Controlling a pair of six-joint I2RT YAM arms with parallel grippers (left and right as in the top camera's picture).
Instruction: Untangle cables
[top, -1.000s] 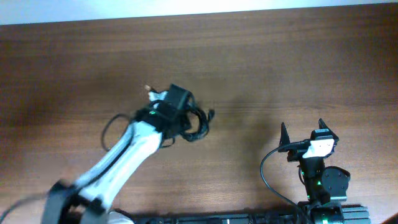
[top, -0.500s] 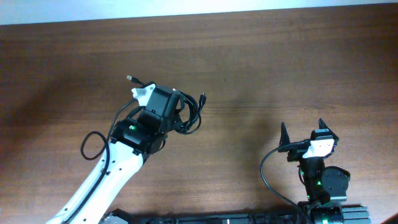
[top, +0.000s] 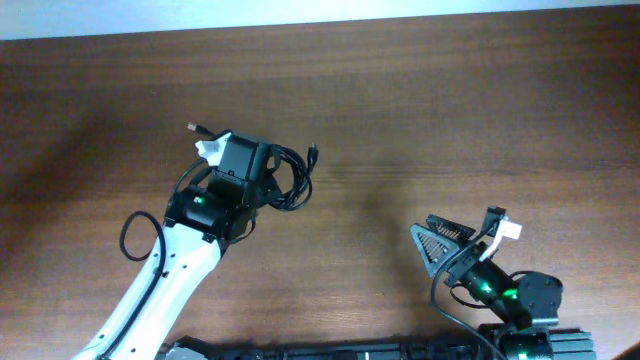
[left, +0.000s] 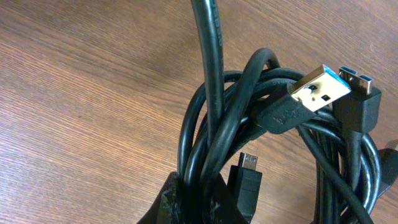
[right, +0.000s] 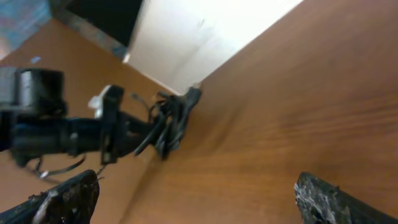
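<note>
The black cables (top: 290, 180) hang in one looped bundle from my left gripper (top: 262, 172), left of the table's middle. In the left wrist view my left gripper (left: 214, 199) is shut on several strands of the cables (left: 249, 99). A gold USB plug (left: 317, 87) and a small plug (left: 247, 163) stick out of the loops. One plug end (top: 313, 152) points away to the right. My right gripper (top: 455, 240) is open and empty near the front right. In the right wrist view (right: 196, 199) it faces the far cables (right: 173, 118).
Another plug tip (top: 194, 128) pokes out behind the left wrist. The left arm's own black wire (top: 135, 235) loops beside the arm. The brown wooden table (top: 480, 110) ends at a white back edge (top: 320, 12).
My left gripper has carried the cable bundle up and to the left. My right gripper has turned toward the left.
</note>
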